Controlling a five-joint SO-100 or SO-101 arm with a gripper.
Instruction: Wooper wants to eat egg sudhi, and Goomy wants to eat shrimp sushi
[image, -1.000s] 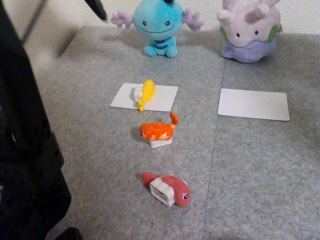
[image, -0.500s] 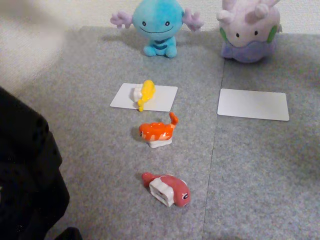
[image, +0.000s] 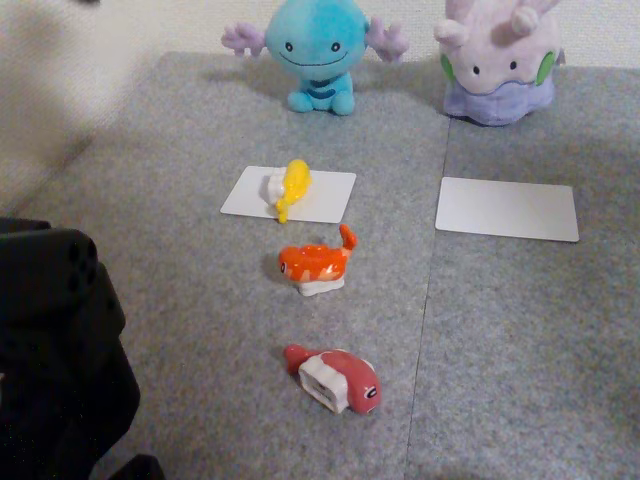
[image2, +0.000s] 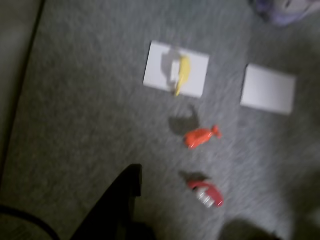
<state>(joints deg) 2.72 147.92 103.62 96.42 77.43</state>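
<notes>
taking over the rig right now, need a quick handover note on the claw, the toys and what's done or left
Claw: in the wrist view a dark finger shows at the bottom edge, holding nothing; open or shut cannot be told.
Egg sushi: lying on the white card in front of the blue plush. That part looks done.
Shrimp sushi: on the grey mat, just below that card, untouched.
Second white card: bare, in front of the lilac plush.
Dark red sushi: nearest the camera in the fixed view, not part of the job.
Left: pick up the shrimp sushi and set it on the bare card.
</notes>
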